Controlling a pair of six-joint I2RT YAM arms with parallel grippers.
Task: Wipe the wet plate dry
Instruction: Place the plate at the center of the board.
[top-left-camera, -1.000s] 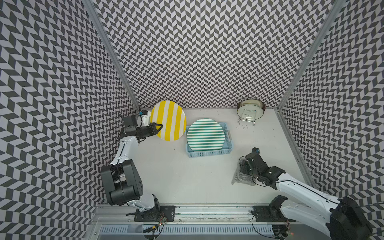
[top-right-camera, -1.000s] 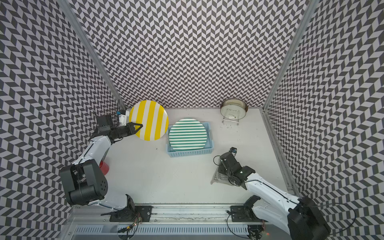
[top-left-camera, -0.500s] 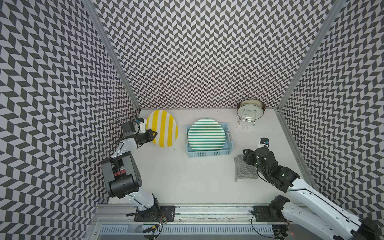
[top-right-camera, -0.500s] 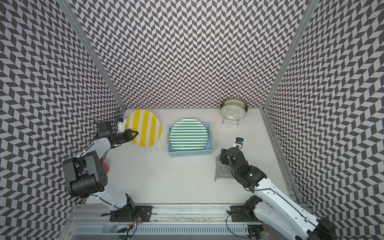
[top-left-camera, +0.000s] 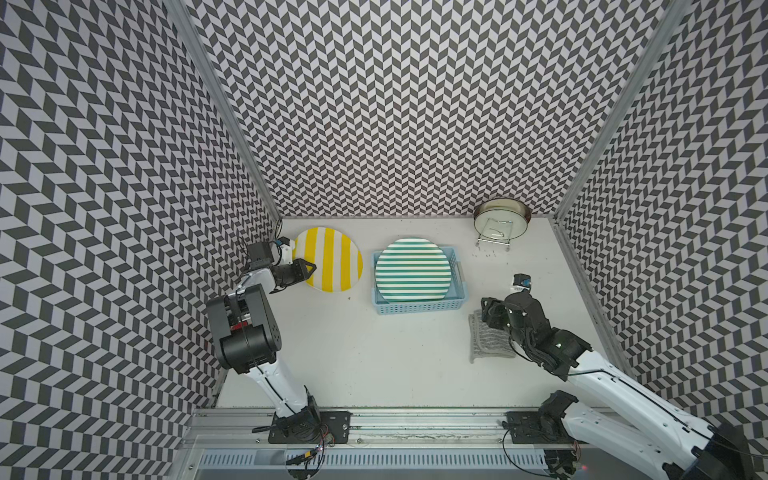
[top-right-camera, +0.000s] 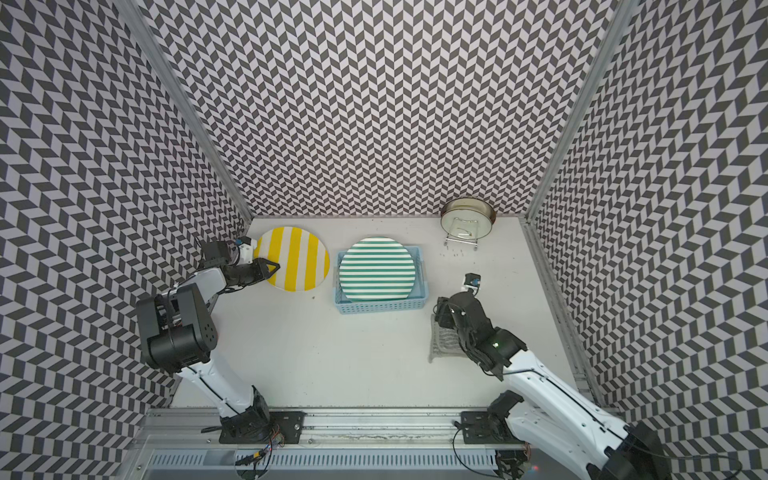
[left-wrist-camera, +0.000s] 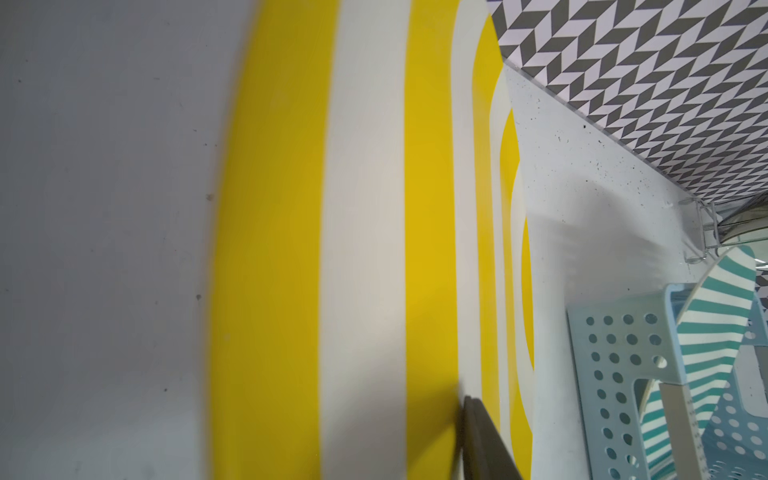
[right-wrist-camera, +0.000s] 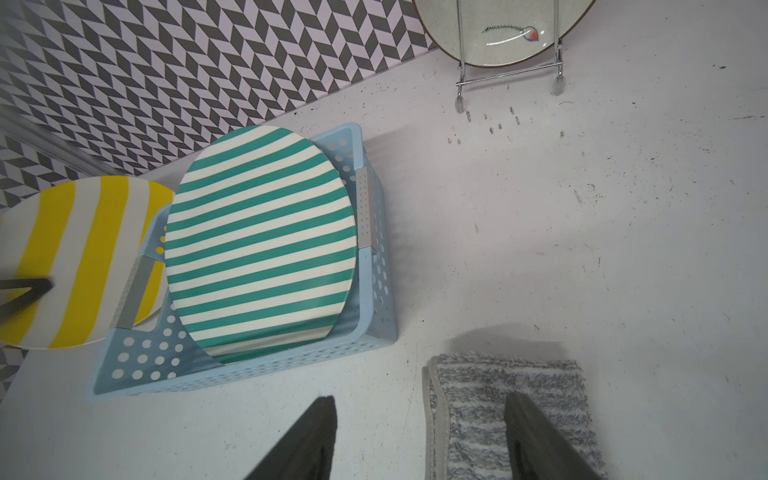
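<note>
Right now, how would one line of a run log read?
left gripper: at yellow striped plate rim, grip unclear | right gripper: open above grey towel edge | green striped plate: in blue basket

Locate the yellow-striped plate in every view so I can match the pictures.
Top view: yellow-striped plate sits left of centre, just left of the blue basket.
Top view: same spot, left of the basket.
Left wrist: close up, filling most of the frame.
Right wrist: cut off by the frame edge, partly behind the basket.
Shared landmark: the basket holding the green-striped plate.
</note>
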